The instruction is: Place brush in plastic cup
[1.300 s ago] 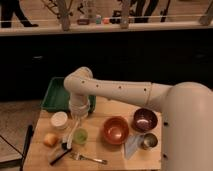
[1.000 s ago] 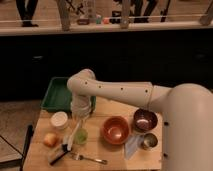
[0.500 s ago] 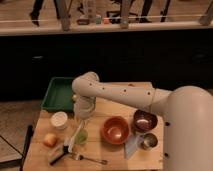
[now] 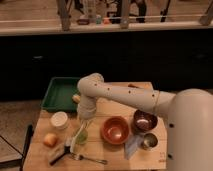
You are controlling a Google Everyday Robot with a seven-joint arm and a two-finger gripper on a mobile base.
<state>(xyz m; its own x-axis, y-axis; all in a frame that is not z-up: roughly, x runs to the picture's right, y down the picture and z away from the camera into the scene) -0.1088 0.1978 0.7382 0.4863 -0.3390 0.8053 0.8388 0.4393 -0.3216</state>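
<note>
The small light-green plastic cup [image 4: 81, 136] stands on the wooden table [image 4: 107, 156], left of the orange bowl. The brush [image 4: 75, 137] shows as a slim white handle slanting from my gripper's fingers down to the left; its bristle head is not clear to see. My gripper [image 4: 84, 120] points down directly above the cup, at the end of the white arm that reaches in from the right. I cannot tell whether the handle rests in the cup or beside it.
A white cup [image 4: 59, 120] and an orange round object [image 4: 50, 139] sit to the left. A tan block [image 4: 56, 153] and a fork [image 4: 91, 159] lie in front. An orange bowl [image 4: 115, 129], a metal bowl [image 4: 145, 120], a metal cup [image 4: 148, 141] and a green tray [image 4: 60, 93] are nearby.
The arm and gripper have shifted a little to the right and down, ending over the green cup. The brush has moved a little to the right with the gripper; the other things on the table have not moved.
</note>
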